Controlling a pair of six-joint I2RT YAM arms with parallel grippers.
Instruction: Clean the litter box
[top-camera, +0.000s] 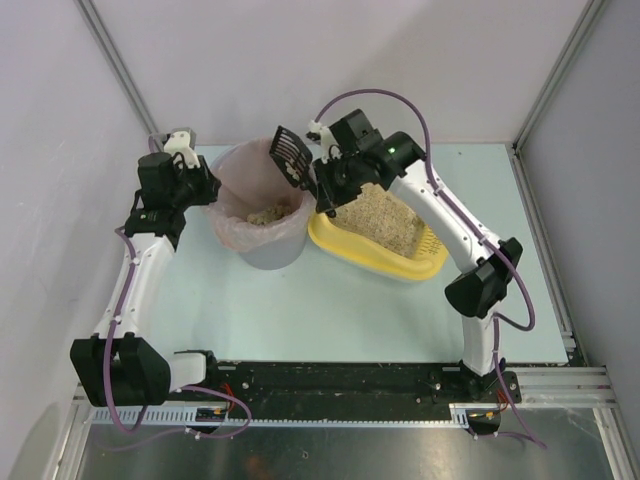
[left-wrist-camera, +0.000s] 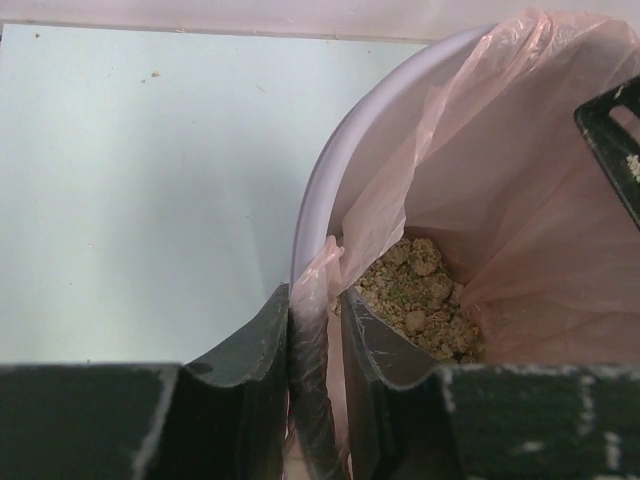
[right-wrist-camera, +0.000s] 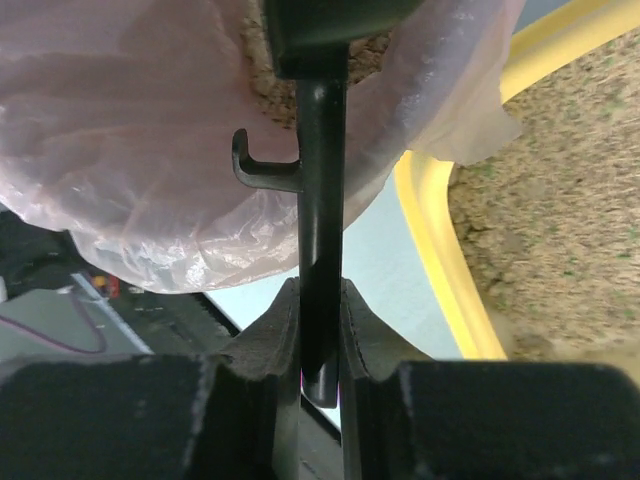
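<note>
Yellow litter box (top-camera: 400, 268) holds beige litter (top-camera: 385, 215); pink-lined bin (top-camera: 270, 252) holds clumps (top-camera: 265, 213).

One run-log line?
left hand clamps pink bag liner of grey round bin; right hand holds black slotted scoop over bin; yellow plastic litter box beside bin

the bin (top-camera: 262, 252) sits just left of the litter box (top-camera: 370, 262), scoop (top-camera: 292, 153) up over its far-right rim

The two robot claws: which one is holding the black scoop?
The right gripper, clamped on the scoop's handle over the grey bin. The left gripper only pinches the bin's pink liner at the rim.
</note>
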